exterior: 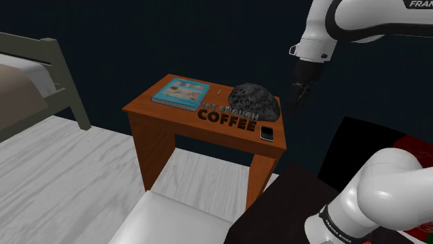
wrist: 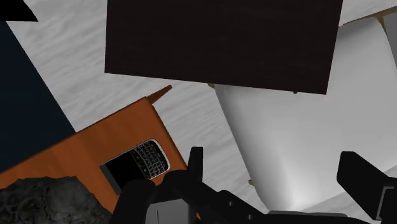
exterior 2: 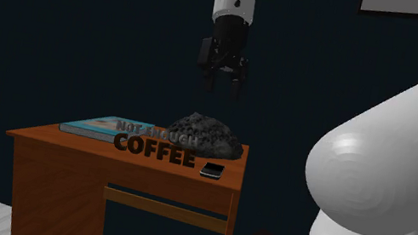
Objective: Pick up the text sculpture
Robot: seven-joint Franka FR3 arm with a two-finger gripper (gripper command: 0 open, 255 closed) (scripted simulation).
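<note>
With the gripper [exterior 2: 221, 88] empty and fingers [wrist: 362, 181] apart, shift from above the phone [wrist: 137, 164] toward the brown COFFEE text sculpture [exterior 2: 155, 145], well below the fingertips beside the dark lump [exterior 2: 205, 131], then lower astride its thin letters.

Franka arm [exterior: 378, 184]: glossy white, fat rounded links, dark rings at the joints. Black band [exterior: 338, 227] at 5 o'clock in the shoulder view, white FRANKA lettering on it (partly cut off); more grey lettering [exterior: 420, 4] at 1 o'clock. Hand [exterior 2: 222, 89] all black, boxy body, two blocky fingers [wrist: 195, 162], white wrist link just above it.
</note>
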